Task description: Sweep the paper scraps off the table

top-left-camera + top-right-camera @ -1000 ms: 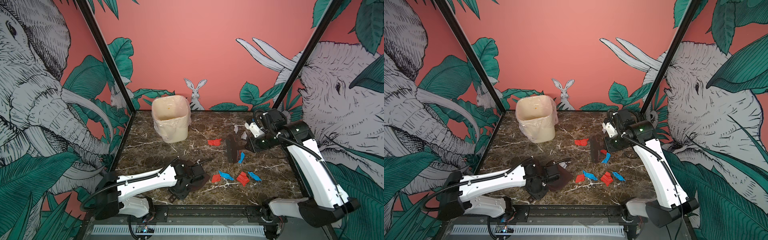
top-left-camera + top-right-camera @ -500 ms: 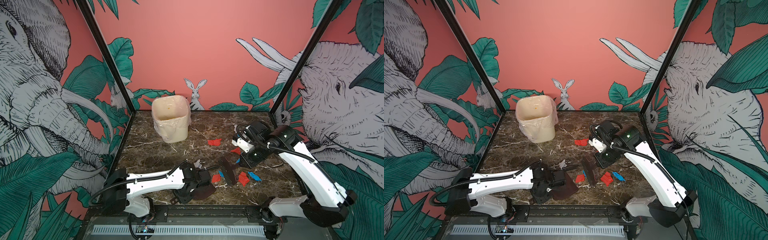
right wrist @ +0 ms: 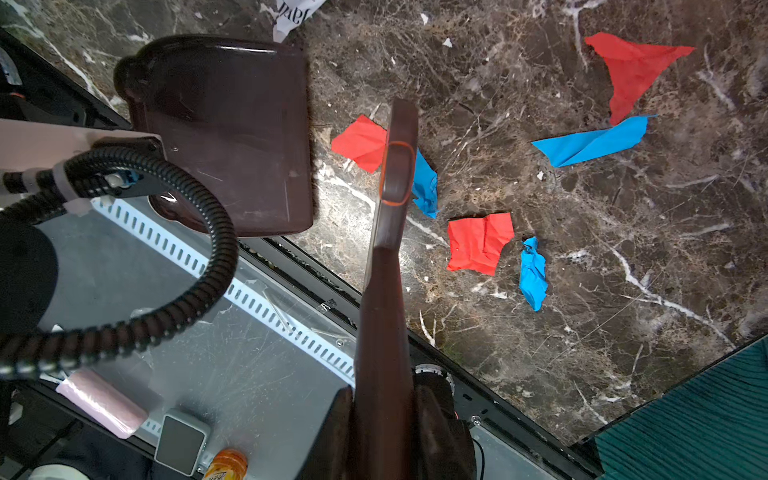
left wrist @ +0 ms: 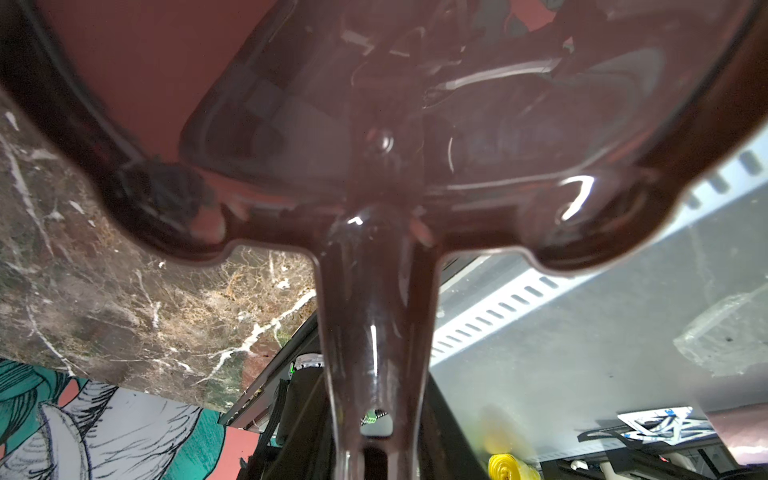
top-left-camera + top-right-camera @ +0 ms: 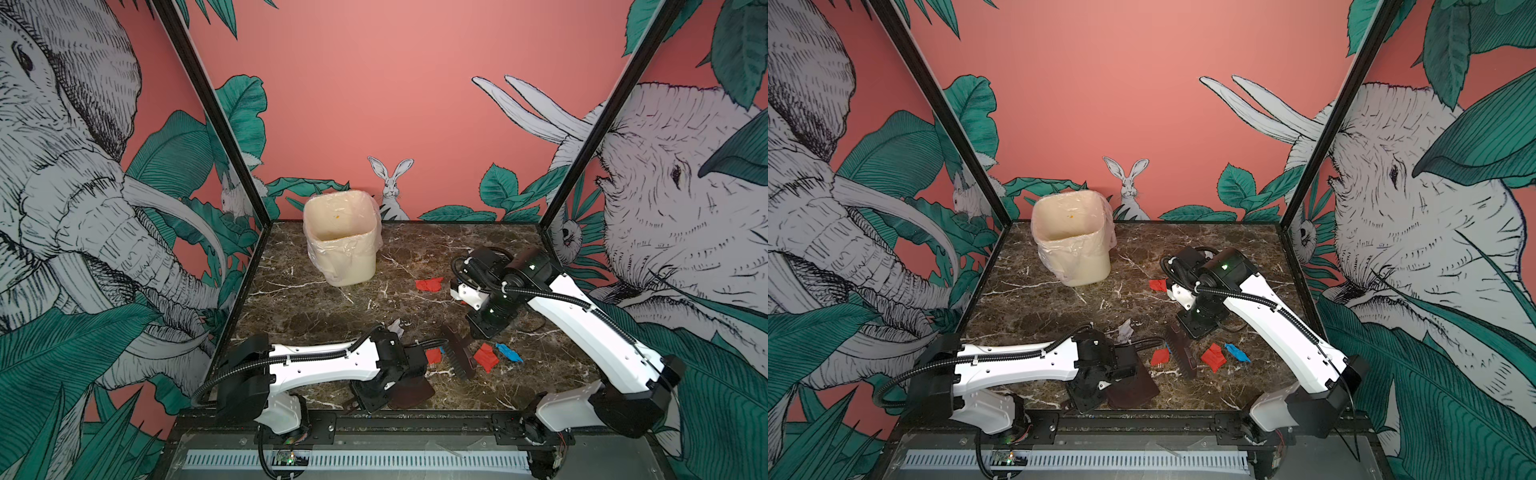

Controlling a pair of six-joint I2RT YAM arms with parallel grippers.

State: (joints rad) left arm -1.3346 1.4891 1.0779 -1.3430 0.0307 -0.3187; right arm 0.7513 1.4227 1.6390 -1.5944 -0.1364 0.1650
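- L gripper point(image 5: 374, 395) pinches handle of glossy dark-brown plastic dustpan point(image 3: 224, 137); pan has shifted right, now nr front edge of marble-look table point(image 5: 316, 299).
- Stiff-bristled brush point(image 5: 459, 357) has swung in from far right: of the paper scraps point(image 3: 478, 243), one creased red lies betw. brush & pan, a crumpled blue under the bristles.
- Red + blue bits lie behind brush, so prob. more passes needed.
- R gripper point(image 3: 384, 415) clamped on brush's smooth handle.
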